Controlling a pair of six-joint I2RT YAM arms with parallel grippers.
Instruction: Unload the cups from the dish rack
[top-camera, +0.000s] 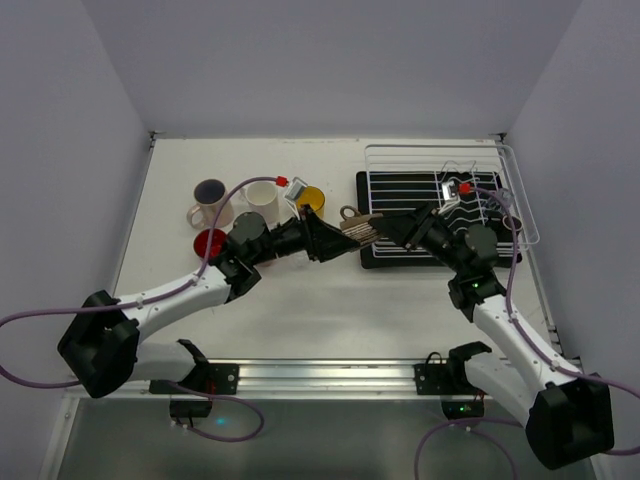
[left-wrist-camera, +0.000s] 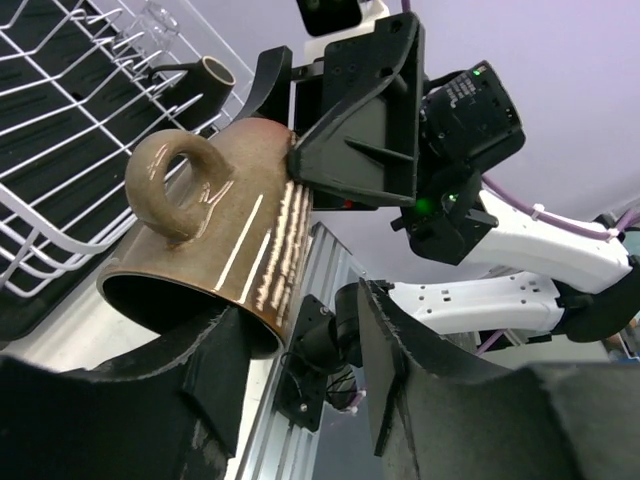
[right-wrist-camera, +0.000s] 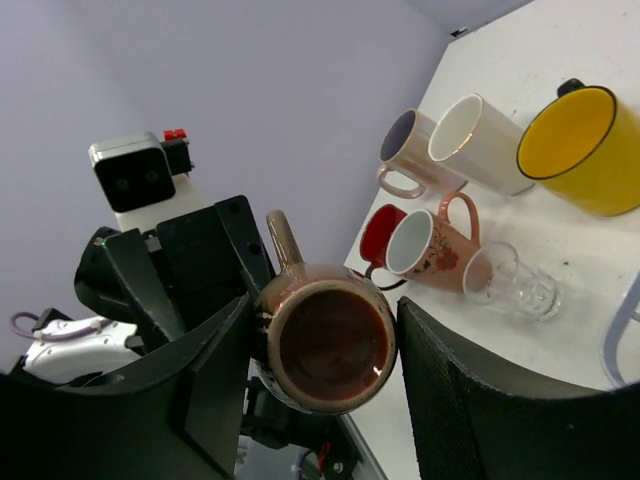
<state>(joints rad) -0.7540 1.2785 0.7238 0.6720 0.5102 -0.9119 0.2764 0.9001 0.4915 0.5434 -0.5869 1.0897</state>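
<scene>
From above, the brown mug (top-camera: 358, 228) is seen in the air between the left gripper (top-camera: 325, 235) and the right gripper (top-camera: 395, 228), by the left edge of the dish rack (top-camera: 430, 148). In the left wrist view, the left jaws are seen partly open around the mug, with one finger apart from it. In the right wrist view, the mug is clamped by the right jaws, above the table (right-wrist-camera: 590, 250) where other cups (right-wrist-camera: 470, 130) stand.

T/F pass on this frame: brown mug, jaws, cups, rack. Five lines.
1. The right gripper holds the brown mug off the table. True.
2. The left gripper has its jaws clamped on it. False: a gap shows beside one finger.
3. The yellow cup is in the dish rack. False: it stands on the table, left of the rack.
4. The red cup stands on the table. True.
5. The rack is on the left arm's side. False: the right arm's.
</scene>
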